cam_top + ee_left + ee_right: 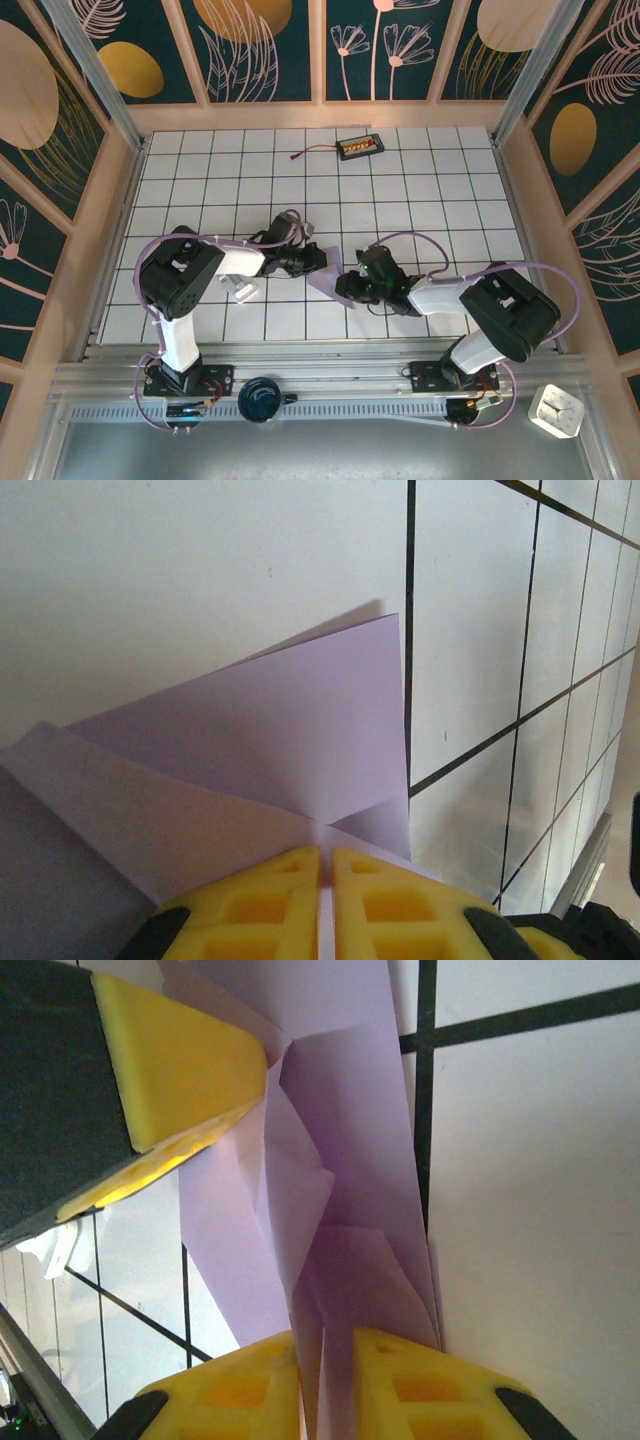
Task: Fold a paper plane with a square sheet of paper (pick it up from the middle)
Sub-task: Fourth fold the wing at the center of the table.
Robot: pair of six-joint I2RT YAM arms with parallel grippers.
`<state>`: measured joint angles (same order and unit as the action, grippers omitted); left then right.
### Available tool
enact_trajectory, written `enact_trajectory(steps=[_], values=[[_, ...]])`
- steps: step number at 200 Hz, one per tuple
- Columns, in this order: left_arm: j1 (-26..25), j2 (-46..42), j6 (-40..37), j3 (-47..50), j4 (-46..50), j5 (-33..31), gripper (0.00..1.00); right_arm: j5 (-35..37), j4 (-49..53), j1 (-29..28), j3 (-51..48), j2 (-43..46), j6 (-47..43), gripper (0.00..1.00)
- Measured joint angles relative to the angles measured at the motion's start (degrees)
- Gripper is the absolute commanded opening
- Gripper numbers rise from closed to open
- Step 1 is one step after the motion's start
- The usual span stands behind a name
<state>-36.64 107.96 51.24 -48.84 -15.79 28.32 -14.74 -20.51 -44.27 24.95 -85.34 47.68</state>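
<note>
- Left gripper (320,262): fingers pressed together, pinching the lavender paper (328,285) at its near edge.
- Left wrist view: left gripper (325,865) shows just a thin slit between the yellow fingers (258,900), with the paper edge caught in it.
- Right gripper (346,286): slightly open around the lavender paper, from the opposite side.
- Right wrist view: right gripper (325,1360) has several paper layers standing between its fingers (420,1385), with a gap left around them.
- The grippers face each other, tips near, and the paper bridges the space between them.
- The lavender paper is partly folded, not a flat square.
- Left wrist view: lavender paper (290,740) sits straight ahead of the left fingertips. It is a triangular flap with its point up and to the right, and a paler layer runs off to the left beneath it.
- Right wrist view: lavender paper (350,1110) runs straight ahead of the right fingertips as a narrow creased strip with folded flaps. Its far end meets the left gripper's yellow finger (180,1060), ahead and to the left.
- Cannot tell whether the paper touches the table or hangs just above it.
- Tiled table (420,200): white tiles with dark grid lines, under both grippers.
- Small white block (243,288): on the table behind the left gripper, just beside the left forearm, apart from the paper.
- Black and orange device (360,147) with a cable: well beyond both gripper tips, near the table's far edge.
</note>
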Motion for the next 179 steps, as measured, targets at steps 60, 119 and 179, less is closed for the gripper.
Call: enact_trajectory(steps=[60,119,179], values=[[0.0,0.0,-0.02,0.15,-0.33,0.0,0.11,2.54,3.21,-1.7,0.09,1.84,-0.85,0.19],[0.0,0.0,-0.02,0.15,-0.33,-0.02,0.1,3.15,4.39,-1.97,0.07,2.71,-0.85,0.15],[0.0,0.0,-0.15,0.15,-0.31,-0.02,0.1,2.03,2.4,-1.97,-0.37,1.49,-0.61,0.08]])
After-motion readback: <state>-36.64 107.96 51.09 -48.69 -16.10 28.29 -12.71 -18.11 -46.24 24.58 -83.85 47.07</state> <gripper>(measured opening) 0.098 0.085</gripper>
